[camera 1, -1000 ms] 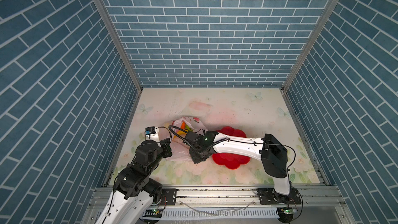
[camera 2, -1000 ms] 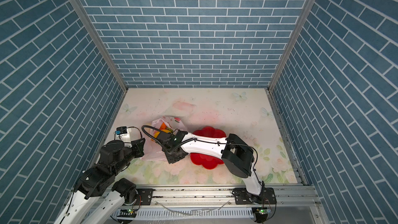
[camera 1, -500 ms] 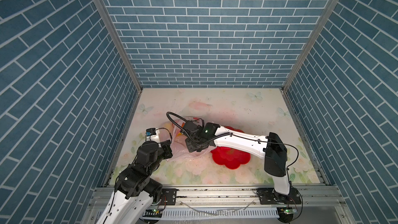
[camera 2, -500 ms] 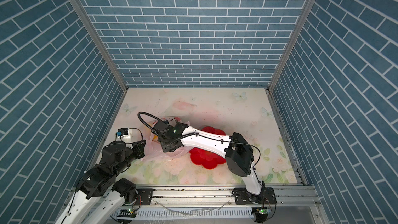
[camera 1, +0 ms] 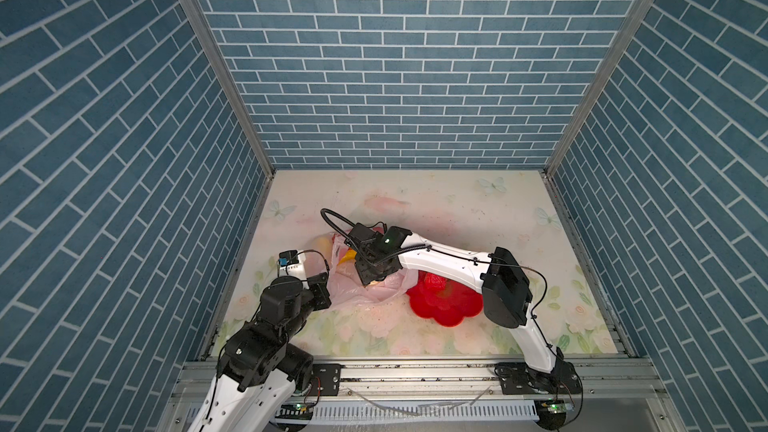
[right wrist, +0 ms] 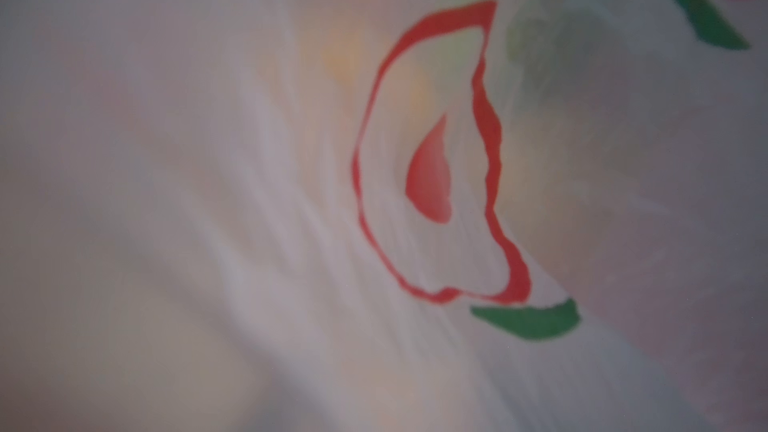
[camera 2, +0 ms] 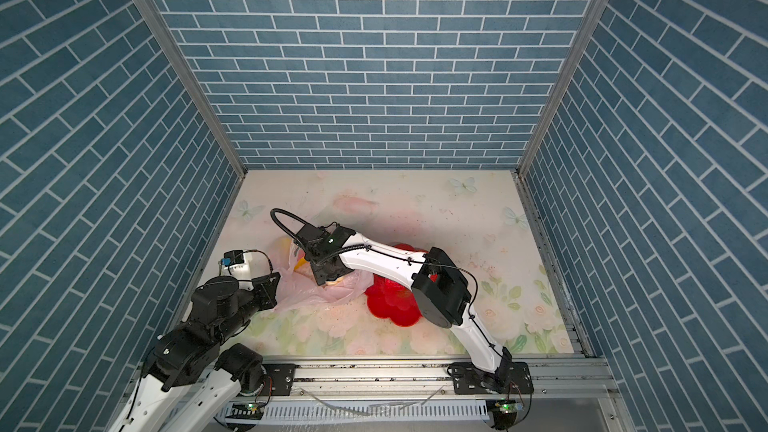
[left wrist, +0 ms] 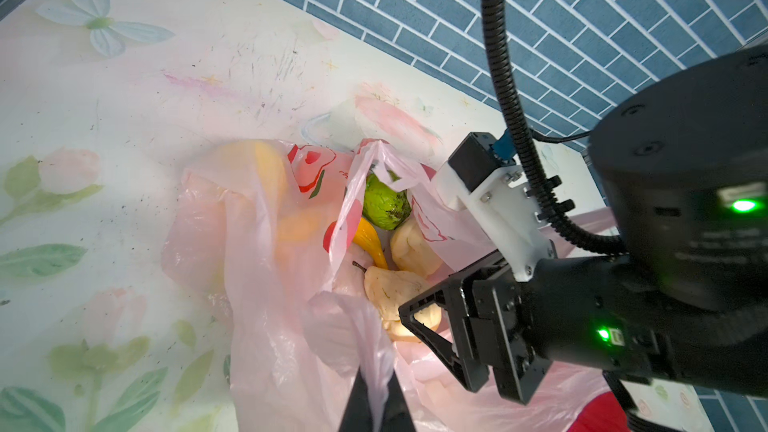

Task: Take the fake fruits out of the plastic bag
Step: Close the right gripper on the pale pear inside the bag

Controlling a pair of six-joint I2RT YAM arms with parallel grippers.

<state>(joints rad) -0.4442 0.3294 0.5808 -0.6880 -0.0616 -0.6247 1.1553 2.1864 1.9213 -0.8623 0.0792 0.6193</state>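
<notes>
Bag [left wrist: 257, 284] rim in left gripper [left wrist: 376, 386] (narrow mouth)

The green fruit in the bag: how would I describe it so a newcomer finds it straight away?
On the flowery table, left of the red dish seen from above, lies a crumpled pink plastic bag. In its open mouth the green fruit sits under a handle strip, next to a yellow banana and two cream fruits. It is the only green fruit showing.

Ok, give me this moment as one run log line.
left gripper: jaws shut on plastic bag edge | right gripper: in bag mouth over fake fruits, jaws unclear | red dish: beside bag
</notes>
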